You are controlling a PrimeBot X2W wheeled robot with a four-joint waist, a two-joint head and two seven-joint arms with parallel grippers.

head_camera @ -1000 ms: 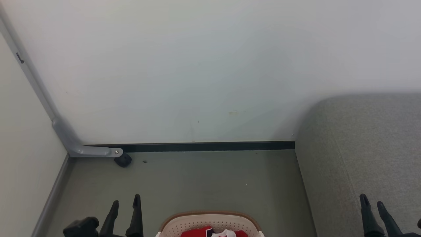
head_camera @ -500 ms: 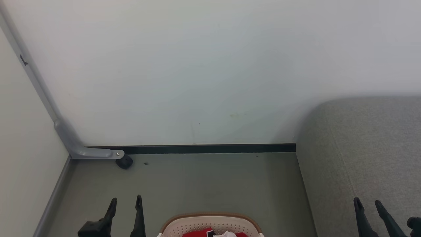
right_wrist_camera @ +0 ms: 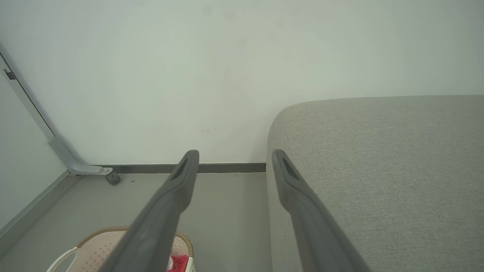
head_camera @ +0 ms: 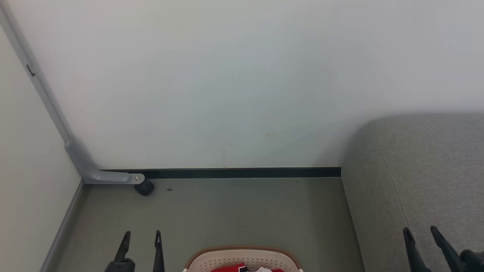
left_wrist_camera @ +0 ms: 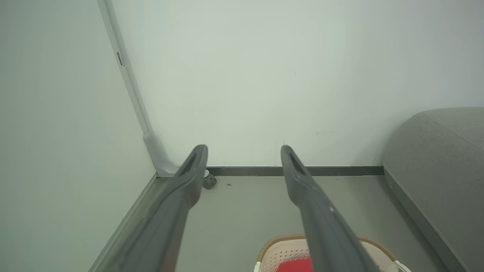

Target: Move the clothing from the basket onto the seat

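Note:
The cream basket (head_camera: pixel 242 258) with its brown rim sits on the floor at the bottom centre of the head view, and a strip of the red clothing (head_camera: pixel 228 268) shows inside it. The grey seat (head_camera: pixel 419 177) rises at the right against the wall. My left gripper (head_camera: pixel 141 234) hovers open left of the basket, holding nothing. My right gripper (head_camera: pixel 419 231) is open over the seat's front part. The left wrist view shows the left gripper (left_wrist_camera: pixel 244 148), the basket (left_wrist_camera: pixel 281 251) and clothing (left_wrist_camera: pixel 295 265). In the right wrist view, the right gripper (right_wrist_camera: pixel 233 153) frames the seat (right_wrist_camera: pixel 378 158) and basket (right_wrist_camera: pixel 94 247).
A white wall (head_camera: pixel 227 75) closes the back, with a dark baseboard (head_camera: pixel 234 172). A grey metal frame leg (head_camera: pixel 81 162) with a small black caster (head_camera: pixel 144 187) stands in the left corner. Grey floor (head_camera: pixel 234 211) lies between the basket and the wall.
The camera has tilted up slightly, so the scene sits lower in the picture. Both grippers have shifted only slightly and stay open.

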